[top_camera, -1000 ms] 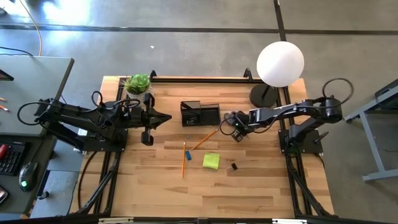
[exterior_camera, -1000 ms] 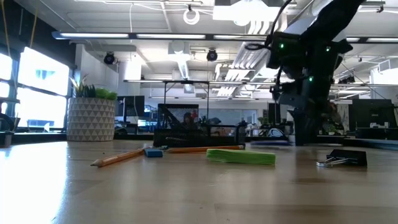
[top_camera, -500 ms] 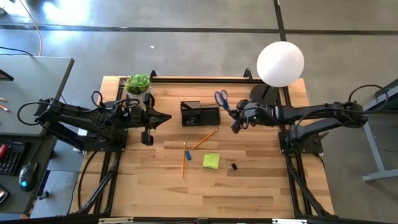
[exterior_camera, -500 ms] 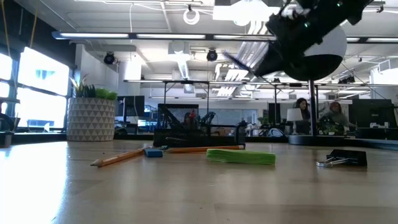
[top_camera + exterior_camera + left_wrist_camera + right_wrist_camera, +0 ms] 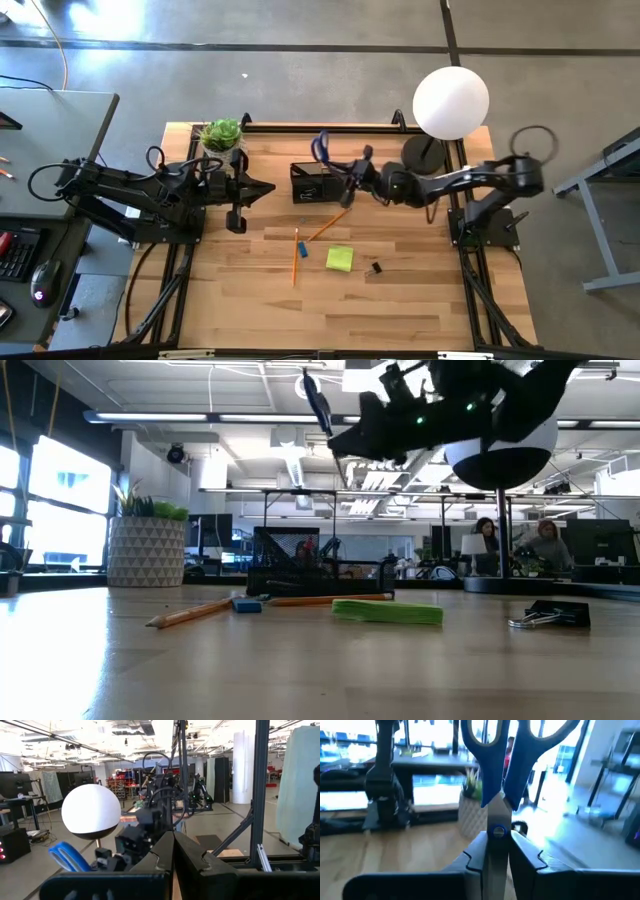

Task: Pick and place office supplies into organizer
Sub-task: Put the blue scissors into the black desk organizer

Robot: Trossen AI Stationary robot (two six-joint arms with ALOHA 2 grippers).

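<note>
My wooden table [image 5: 250, 300] is carrying the black organizer [image 5: 320, 184] near its far middle, plant pot [image 5: 221, 134] far left and lamp base [image 5: 424, 154] far right. Two pencils [image 5: 295, 257], a small blue piece [image 5: 302, 250], sticky pad [image 5: 339, 259] and binder clip [image 5: 375, 268] are lying nearer, mid-table.

Scissors [image 5: 500, 775]: handle loops cut off by right wrist frame edge; blades visible between fingers [image 5: 470, 862]. Organizer [image 5: 320, 565] contents too small to tell.
</note>
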